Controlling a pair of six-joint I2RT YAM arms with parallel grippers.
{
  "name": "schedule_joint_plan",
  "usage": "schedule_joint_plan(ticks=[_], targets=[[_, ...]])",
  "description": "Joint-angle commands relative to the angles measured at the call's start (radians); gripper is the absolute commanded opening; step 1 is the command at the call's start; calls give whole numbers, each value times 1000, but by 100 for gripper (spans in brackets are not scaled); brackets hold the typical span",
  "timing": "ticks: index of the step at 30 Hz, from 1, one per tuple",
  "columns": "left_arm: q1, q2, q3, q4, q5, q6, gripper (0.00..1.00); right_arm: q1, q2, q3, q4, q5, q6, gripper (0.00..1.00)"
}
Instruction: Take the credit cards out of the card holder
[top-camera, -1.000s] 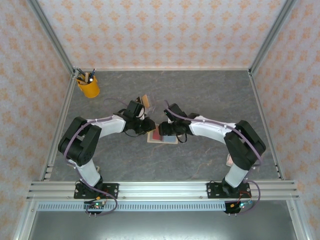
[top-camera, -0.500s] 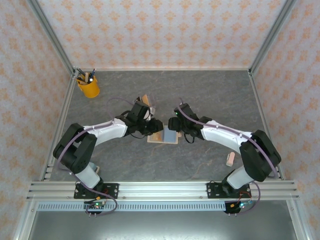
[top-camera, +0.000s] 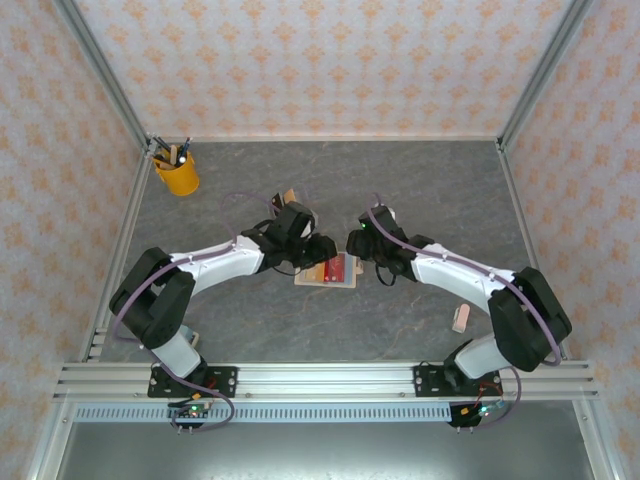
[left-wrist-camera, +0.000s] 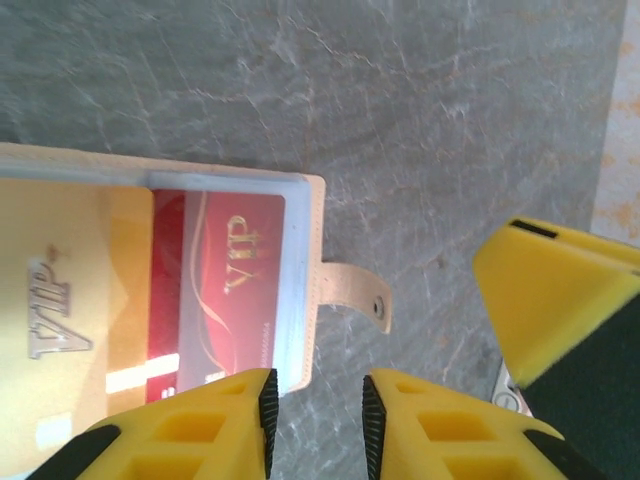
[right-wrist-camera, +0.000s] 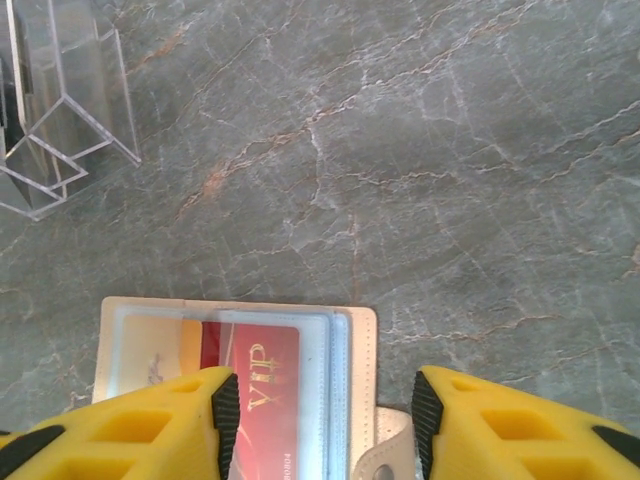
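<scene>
While the card holder (left-wrist-camera: 314, 250) lies open and flat on the grey stone-patterned table (right-wrist-camera: 450, 150), both arms reach in over it from opposite sides, near the middle of the table in the top view. Two of the credit cards sit in its clear pockets: a dark red card (left-wrist-camera: 235, 290) nearest the edge with the closing tab (left-wrist-camera: 352, 293), and a tan card (left-wrist-camera: 70, 300) beside it, each marked VIP. The left gripper (left-wrist-camera: 318, 392) hovers over the holder's corner by the tab, its jaws parted by a narrow gap with nothing between them. The right gripper (right-wrist-camera: 322, 390) hangs over the same end, its jaws set wide apart on either side of the red card's pocket, clamping nothing. A clear acrylic stand (right-wrist-camera: 60, 90) stands on the table beyond the holder. A yellow pen cup (top-camera: 177, 176) sits at the far left corner.
</scene>
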Motion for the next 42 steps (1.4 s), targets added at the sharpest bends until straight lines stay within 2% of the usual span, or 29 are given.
schedule_joint_plan(ticks=[1, 8, 13, 17, 24, 30, 37, 42], targets=[[14, -26, 15, -94, -99, 9, 30, -1, 39, 37, 16, -63, -27, 47], [31, 31, 16, -74, -82, -6, 23, 1, 156, 115, -10, -183, -30, 33], [62, 72, 26, -117, -123, -8, 19, 1, 274, 189, -18, -362, -19, 30], [82, 76, 23, -160, -171, 2, 16, 0, 324, 217, -7, -439, -4, 30], [90, 86, 15, -220, -248, 9, 15, 1, 386, 245, -25, -476, 15, 30], [90, 132, 20, -236, -256, 5, 11, 1, 425, 272, -75, -453, 7, 30], [87, 140, 10, -268, -315, -8, 8, 1, 458, 287, -101, -448, 3, 30], [84, 148, -24, -257, -312, -22, 5, 1, 456, 282, -71, -489, 3, 29]])
